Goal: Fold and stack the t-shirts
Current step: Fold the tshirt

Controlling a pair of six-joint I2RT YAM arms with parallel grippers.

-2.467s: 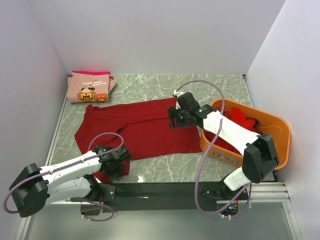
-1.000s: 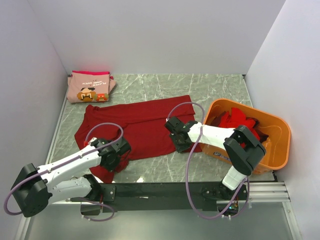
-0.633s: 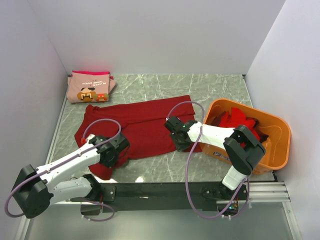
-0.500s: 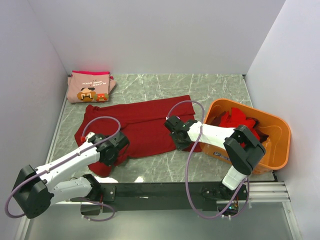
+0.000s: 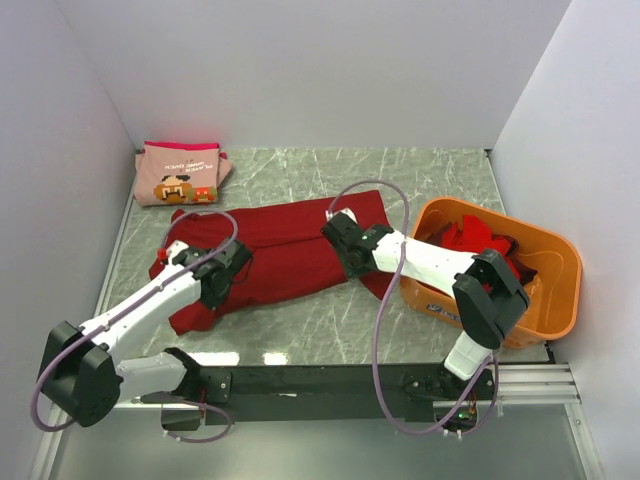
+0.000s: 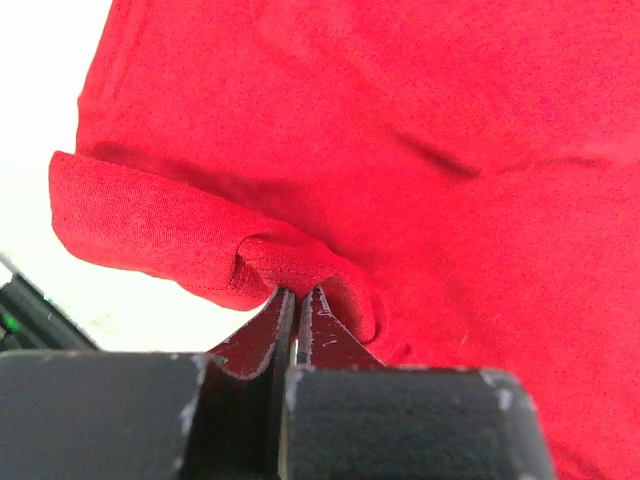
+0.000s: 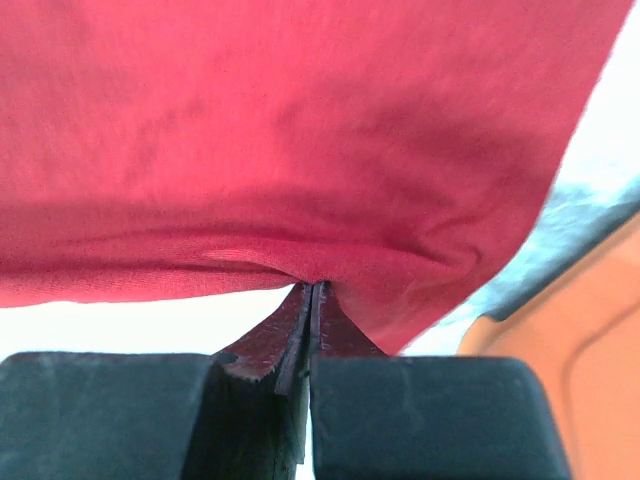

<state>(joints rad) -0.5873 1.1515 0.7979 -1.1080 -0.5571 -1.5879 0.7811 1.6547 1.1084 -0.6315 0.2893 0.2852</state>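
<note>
Marble table (image 5: 330, 335) at lower centre is showing again where red cloth was lying a second ago: both arms are carrying the near hem of the dark red t-shirt (image 5: 290, 245) up-frame.

Left gripper (image 6: 297, 300) is pinching a rolled bit of hem, jaws fully closed on the cloth. Same pinch as a second back, but now sitting higher at left centre.

Right gripper (image 7: 312, 290) is the real change. It was part open over the hem a second ago and is now clamping tight on the shirt's edge, cloth draping over the fingers.

Shirt is lying as a narrower band across mid-frame, so I'm reading this as the first lengthwise fold getting under way, not finished. One right-hand corner is trailing down just beside the orange tub (image 5: 560, 255) and probably needs tidying.

Further back, more red shirts (image 5: 470, 238) are waiting in the tub. The folded pink t-shirt (image 5: 180, 172) is sitting at upper left, well apart, likely the stack target.
</note>
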